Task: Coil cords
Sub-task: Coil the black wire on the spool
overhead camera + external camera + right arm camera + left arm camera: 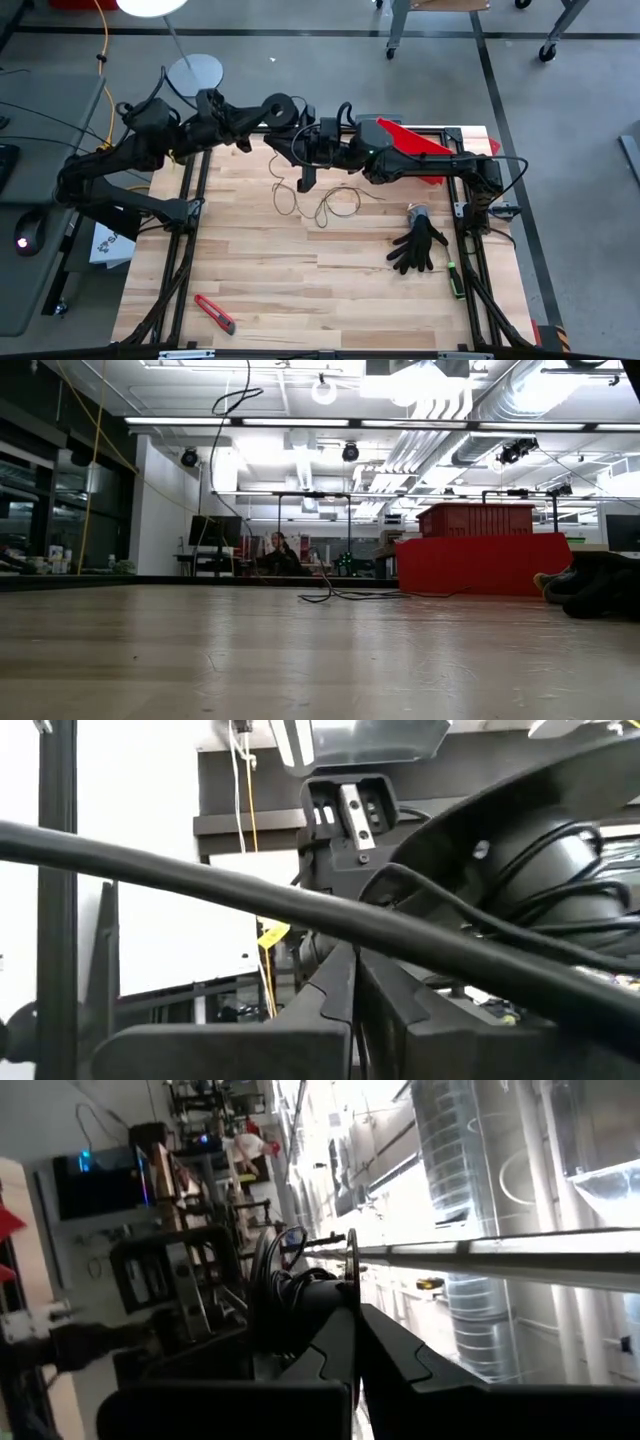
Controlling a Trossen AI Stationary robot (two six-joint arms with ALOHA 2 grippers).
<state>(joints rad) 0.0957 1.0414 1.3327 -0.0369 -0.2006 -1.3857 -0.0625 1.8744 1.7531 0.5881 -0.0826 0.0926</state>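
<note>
A very thin dark string-like cord (322, 205) lies in loose loops on the pale wooden table (300, 290), a little toward twelve o'clock from the table's centre in the overhead view. From the loops it rises toward a small round black spool (283, 108), which sits above the table's twelve o'clock edge. In the table-level view the cord (345, 596) shows as a low dark tangle far across the boards.

Both dark arms meet at that spool. The left gripper (356, 1330) has its two fingers pressed together with the spool (290, 1285) just ahead of the tips; whether they pinch the cord cannot be told. The right gripper (355, 970) likewise has its fingers pressed together, close beneath the spool (540, 860), with a thick black cable (250, 885) crossing in front.

A red plastic bin (415, 150) sits at one o'clock under the right arm. A black glove (418, 248) lies at three o'clock, a green-handled tool (454, 279) just beside it. A red utility knife (214, 313) lies at seven o'clock.
</note>
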